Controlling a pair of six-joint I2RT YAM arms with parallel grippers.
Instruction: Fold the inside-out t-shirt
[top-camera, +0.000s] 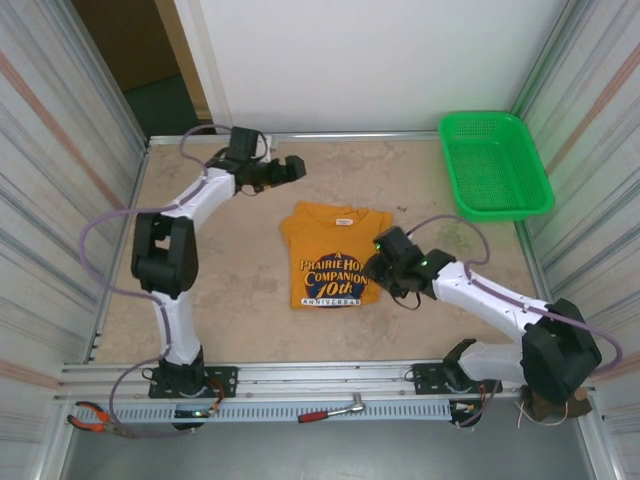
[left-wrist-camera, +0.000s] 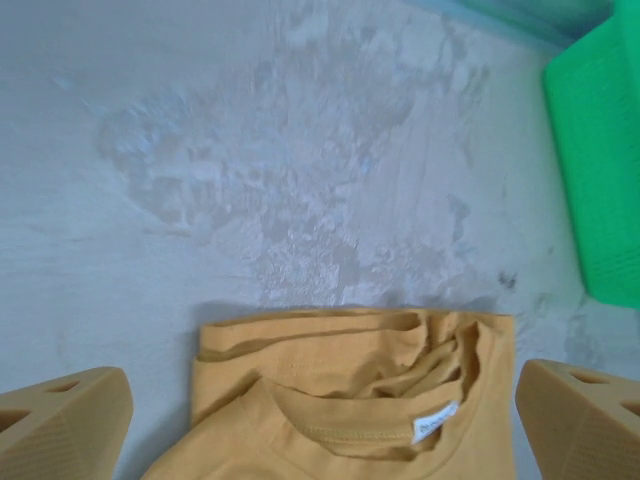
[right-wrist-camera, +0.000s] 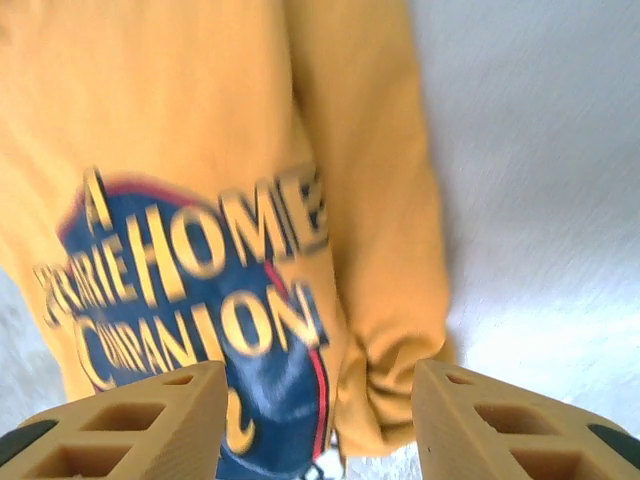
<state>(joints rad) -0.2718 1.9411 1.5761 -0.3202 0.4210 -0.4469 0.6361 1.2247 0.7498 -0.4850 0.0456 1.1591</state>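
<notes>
The right-side-out t-shirt (top-camera: 330, 255) lies folded into a small rectangle mid-table, collar at the far end and its dark blue printed oval facing up. My right gripper (top-camera: 376, 268) hovers at the shirt's right edge. In the right wrist view its jaws (right-wrist-camera: 320, 400) stand apart over the bunched side fold of the t-shirt (right-wrist-camera: 380, 250), gripping nothing. My left gripper (top-camera: 292, 168) is open above the bare table, beyond the collar. The left wrist view has the collar end of the t-shirt (left-wrist-camera: 350, 420) and its white label between that gripper's (left-wrist-camera: 325, 415) wide-spread fingers.
A green plastic basket (top-camera: 495, 165) stands at the far right corner, also seen as the green basket (left-wrist-camera: 595, 150) in the left wrist view. Corrugated walls close in both sides. Pliers (top-camera: 90, 418) and a red-handled tool (top-camera: 330, 410) lie on the front rail.
</notes>
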